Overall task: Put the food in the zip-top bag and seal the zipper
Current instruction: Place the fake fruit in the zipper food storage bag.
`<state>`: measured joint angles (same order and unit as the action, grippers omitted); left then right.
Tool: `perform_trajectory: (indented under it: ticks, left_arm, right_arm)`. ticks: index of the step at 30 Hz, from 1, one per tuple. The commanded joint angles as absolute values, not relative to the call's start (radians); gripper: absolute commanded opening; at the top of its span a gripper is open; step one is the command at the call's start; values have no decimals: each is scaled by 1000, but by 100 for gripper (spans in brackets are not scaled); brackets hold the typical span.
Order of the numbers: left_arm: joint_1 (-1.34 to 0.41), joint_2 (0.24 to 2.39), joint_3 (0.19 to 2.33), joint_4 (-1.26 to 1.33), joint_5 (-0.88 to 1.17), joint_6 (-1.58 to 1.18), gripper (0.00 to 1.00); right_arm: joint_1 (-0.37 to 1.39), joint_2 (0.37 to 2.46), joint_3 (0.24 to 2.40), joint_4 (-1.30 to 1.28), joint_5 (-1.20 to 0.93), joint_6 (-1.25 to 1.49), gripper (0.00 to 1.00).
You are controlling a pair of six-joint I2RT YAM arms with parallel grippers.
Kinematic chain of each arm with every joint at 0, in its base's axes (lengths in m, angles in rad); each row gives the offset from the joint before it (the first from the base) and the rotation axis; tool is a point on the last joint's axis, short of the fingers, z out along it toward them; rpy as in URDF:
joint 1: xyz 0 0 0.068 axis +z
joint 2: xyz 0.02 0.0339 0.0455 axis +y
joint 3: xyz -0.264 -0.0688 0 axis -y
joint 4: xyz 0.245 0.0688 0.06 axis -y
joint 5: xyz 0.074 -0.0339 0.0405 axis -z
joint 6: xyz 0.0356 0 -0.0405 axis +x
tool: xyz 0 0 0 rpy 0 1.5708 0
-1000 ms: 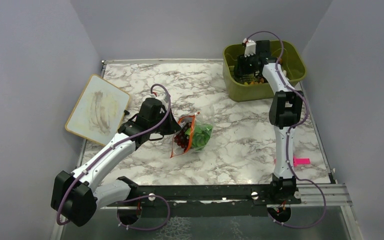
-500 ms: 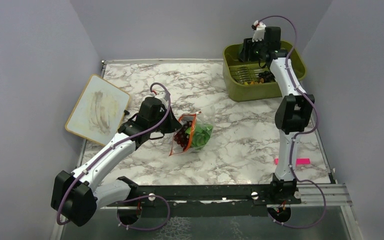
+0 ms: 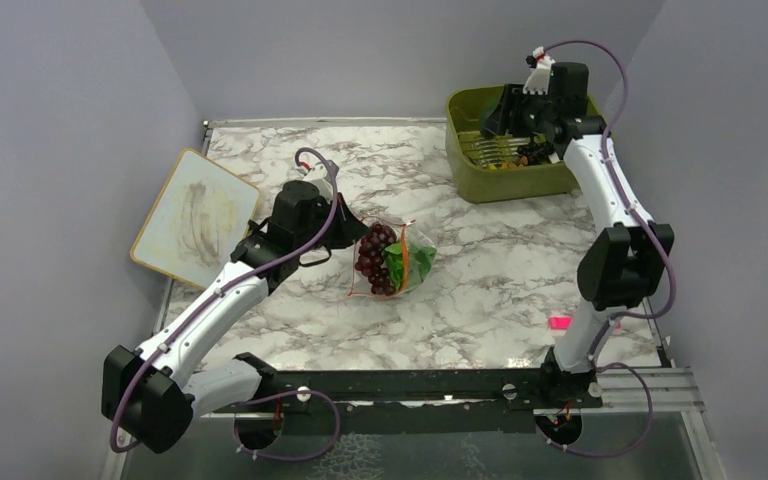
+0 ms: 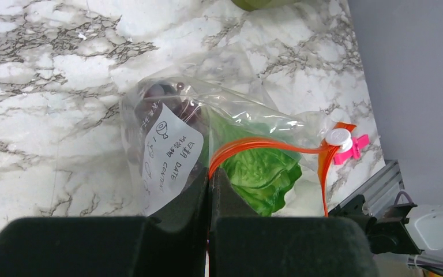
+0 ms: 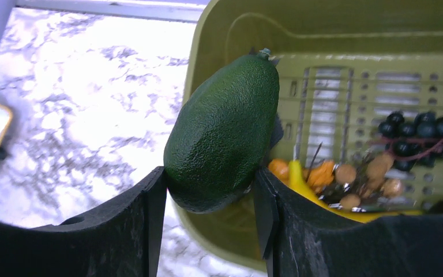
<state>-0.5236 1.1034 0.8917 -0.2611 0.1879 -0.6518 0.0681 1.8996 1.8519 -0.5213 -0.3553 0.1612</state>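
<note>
Orange-red zipper (image 4: 248, 144) pinched in left fingers (image 4: 214, 193); right fingers (image 5: 153, 202) clamp dark green piece (image 5: 225, 133) over bin (image 5: 346, 23) rim, table (image 5: 81, 115) leftward.

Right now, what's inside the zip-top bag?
Through the clear zip-top bag I see purple grapes and green lettuce. A white label on the bag covers part of the grapes, so anything behind it, or beneath the lettuce, cannot be seen.

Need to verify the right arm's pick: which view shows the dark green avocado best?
Right wrist view: the avocado sits large near the middle of the frame, clamped in the right gripper, with the olive bin behind it. In top external it is too small to tell apart from that gripper; left wrist shows none of it.
</note>
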Motion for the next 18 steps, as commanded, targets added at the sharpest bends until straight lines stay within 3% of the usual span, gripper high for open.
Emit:
perform_trajectory:
  ticks: [1, 18]
  left_arm:
    - [-524, 1078, 918, -184, 182, -660, 0]
    - [-524, 1064, 905, -81, 267, -755, 0]
  right_arm:
    - [92, 1727, 1697, -457, -416, 233, 27]
    - [231, 1246, 1314, -470, -578, 283, 26]
